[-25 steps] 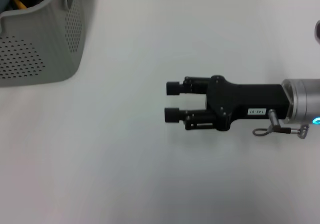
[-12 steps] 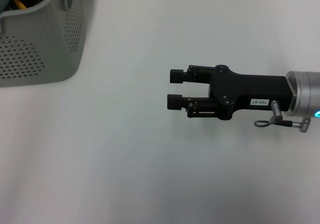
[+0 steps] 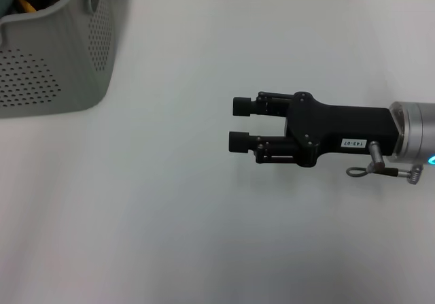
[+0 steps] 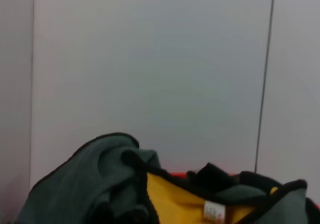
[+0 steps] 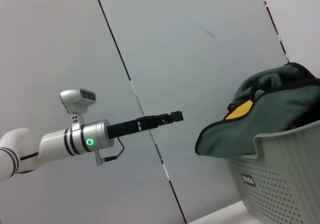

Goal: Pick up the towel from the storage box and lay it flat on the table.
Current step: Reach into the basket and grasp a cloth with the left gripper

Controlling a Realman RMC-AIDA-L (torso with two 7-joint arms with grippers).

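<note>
Towel (image 5: 265, 101): sat heaped in the storage box (image 5: 280, 179), not yet lifted.
Right gripper (image 3: 239, 123): hovered over the table (image 3: 170, 215), parted, empty.
Left gripper (image 5: 175, 116): raised near the box, empty; opening unclear.

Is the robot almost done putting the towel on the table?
No, nothing looks done. The towel is heaped in the storage box. The right claw hovers open over the bare table; the left claw is in the air near the box. Grabbing and spreading remain.
</note>
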